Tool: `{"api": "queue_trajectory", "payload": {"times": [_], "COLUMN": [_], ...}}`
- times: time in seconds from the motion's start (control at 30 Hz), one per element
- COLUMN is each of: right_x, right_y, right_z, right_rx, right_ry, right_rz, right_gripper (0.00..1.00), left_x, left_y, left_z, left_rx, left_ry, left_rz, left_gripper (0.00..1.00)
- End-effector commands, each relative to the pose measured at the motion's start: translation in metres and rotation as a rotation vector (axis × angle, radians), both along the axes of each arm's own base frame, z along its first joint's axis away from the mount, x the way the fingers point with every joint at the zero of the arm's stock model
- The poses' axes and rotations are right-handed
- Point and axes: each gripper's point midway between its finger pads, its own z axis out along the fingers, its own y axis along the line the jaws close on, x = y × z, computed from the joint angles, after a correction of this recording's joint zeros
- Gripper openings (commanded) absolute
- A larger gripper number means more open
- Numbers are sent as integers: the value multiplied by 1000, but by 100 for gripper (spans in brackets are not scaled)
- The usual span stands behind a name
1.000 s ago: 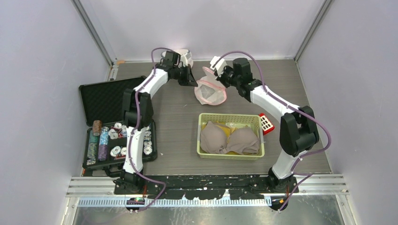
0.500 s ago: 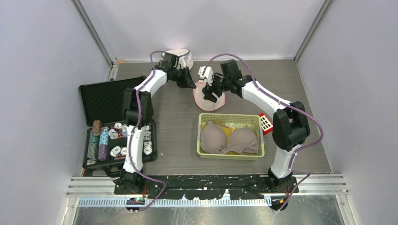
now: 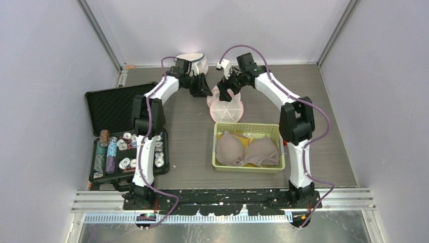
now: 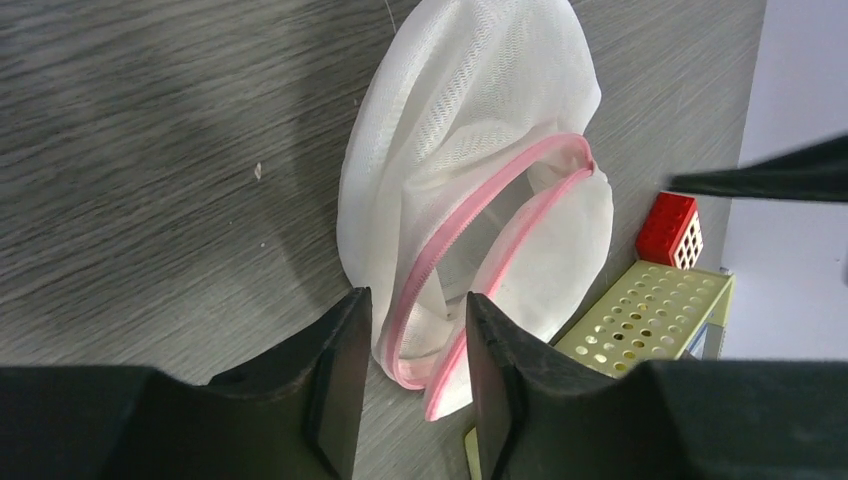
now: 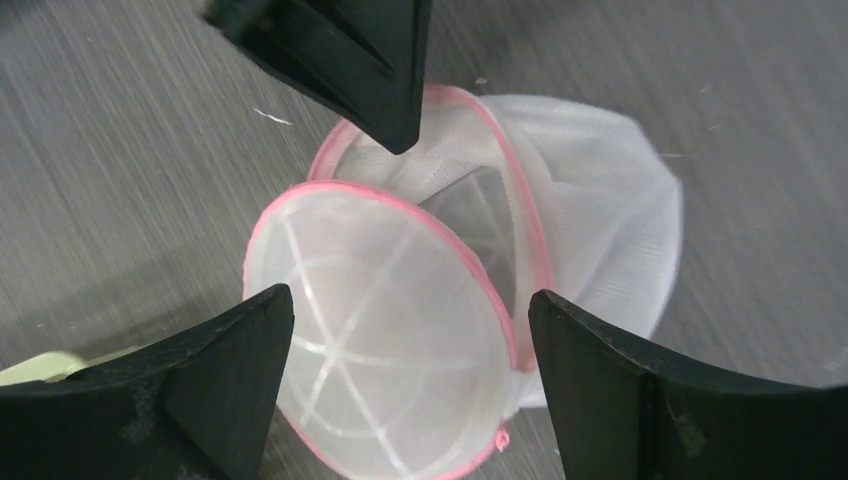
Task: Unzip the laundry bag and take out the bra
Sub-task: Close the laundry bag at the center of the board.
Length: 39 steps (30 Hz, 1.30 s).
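You have bright, even light from overhead. The grey wood-grain table (image 3: 324, 101) reads cleanly, with only faint shadows. In the left wrist view, the white mesh laundry bag with the pink zipper (image 4: 470, 190) casts a soft shadow beside it. The left gripper's black fingers (image 4: 335, 390) and the right gripper's black fingers (image 5: 600, 390) sit close to the lens and look slightly soft, while the mesh stays sharp.

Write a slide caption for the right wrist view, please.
Open right end effector over the unzipped mesh bag lying on the grey table.
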Motion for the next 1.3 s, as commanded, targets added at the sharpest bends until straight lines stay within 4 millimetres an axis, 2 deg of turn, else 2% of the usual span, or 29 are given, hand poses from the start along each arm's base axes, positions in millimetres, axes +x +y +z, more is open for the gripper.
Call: {"api": "queue_trajectory", "payload": {"times": [0.0,0.07,0.2,0.3,0.43,0.57,0.7,0.87,0.93,1.03,1.13,1.27], "right_x": [7,21,41,52,67,86,95,103,101,91,82,71], "right_y": [-5,-6,-9,-10,-13,-17,-16,-19,-19,-16,-16,-17], "right_z": [-17,-5,3,4,-4,-16,-27,-43,-46,-51,-56,-59], "right_rx": [-51,28,148,228,296,311,343,335,341,343,333,322], "right_ry": [76,119,199,256,305,304,334,343,367,413,446,482], "right_rz": [-8,-60,-153,-224,-313,-413,-462,-506,-502,-481,-468,-447], "right_gripper": [92,91,89,87,84,81,81,80,75,60,47,39], "left_x": [3,2,-1,-17,-49,-73,-82,-82,-84,-84,-82,-83], "left_y": [5,9,22,28,23,13,-1,-11,-18,-28,-30,-29], "left_z": [27,32,49,53,40,21,12,-5,-6,-2,0,19], "left_rx": [-14,-1,-4,-15,-61,-86,-99,-80,-94,-120,-119,-131], "left_ry": [-93,-122,-233,-247,-205,-156,-155,-146,-151,-164,-167,-202], "left_rz": [-38,-52,-57,-68,-118,-126,-146,-155,-183,-218,-220,-229], "left_gripper": [45,48,53,54,55,57,57,56,50,35,27,5]}}
